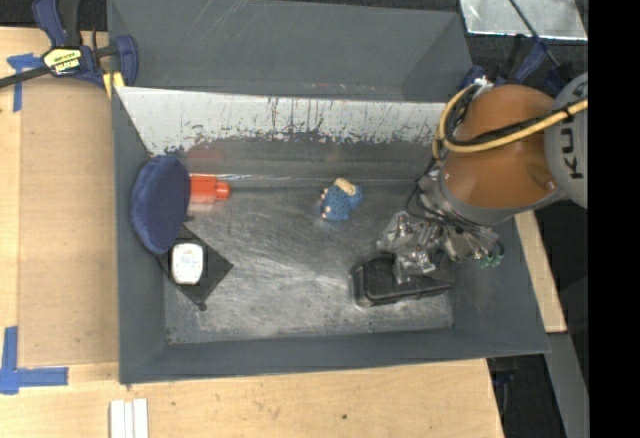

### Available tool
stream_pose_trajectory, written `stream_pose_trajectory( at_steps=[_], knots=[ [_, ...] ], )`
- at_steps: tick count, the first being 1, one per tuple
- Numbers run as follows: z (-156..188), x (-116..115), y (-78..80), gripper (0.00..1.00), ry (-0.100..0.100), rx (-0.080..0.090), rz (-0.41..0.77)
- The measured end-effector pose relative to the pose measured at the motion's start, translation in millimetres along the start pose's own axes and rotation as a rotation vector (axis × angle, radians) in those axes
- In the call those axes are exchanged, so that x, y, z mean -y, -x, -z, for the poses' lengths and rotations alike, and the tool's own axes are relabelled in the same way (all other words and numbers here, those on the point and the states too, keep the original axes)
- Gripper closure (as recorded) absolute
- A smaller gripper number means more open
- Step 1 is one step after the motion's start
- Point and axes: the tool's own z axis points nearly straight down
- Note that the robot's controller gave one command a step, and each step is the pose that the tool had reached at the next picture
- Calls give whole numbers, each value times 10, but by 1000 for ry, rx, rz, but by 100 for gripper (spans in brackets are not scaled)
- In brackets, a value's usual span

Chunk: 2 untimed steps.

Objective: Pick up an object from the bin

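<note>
The grey metal bin holds a few loose things spread over its floor, none heaped. The flat black rectangular case with rounded corners lies low on the floor towards the arm's side, its long edge roughly along the near wall. Up and to the left of the black case, well apart from it, sits a small blue lump with a tan end. Far to the left of the black case, against the opposite wall, lies a dark blue oval fabric pad. A small red block lies just beside the pad's upper right edge. Below the pad, a white rounded rectangular piece rests on a black square card turned corner-down. The floor between these and the black case is bare scratched metal, so nothing crowds the case on its left or lower sides.

The metal gripper stands over the upper right part of the black case, and its lowest parts overlap the case's top edge. Whether it touches the case cannot be made out. Whether the fingers are spread, pressed together or pinching the case cannot be told from above, as the gripper's own body covers them.

The arm comes in from above and to the right of the black case. Its rounded orange cover leans over the bin's right wall, looped by yellow and black cables, and the wrist points down and to the left at the case.
</note>
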Motion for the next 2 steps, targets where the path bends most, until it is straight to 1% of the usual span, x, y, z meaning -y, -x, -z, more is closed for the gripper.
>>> stream_pose_trajectory(
  at_steps=[1, 2],
  knots=[
    [2, -3, 7, 100, 0, 3, 40],
    [2, -5, 7, 100, 0, 3, 41]
  ],
)
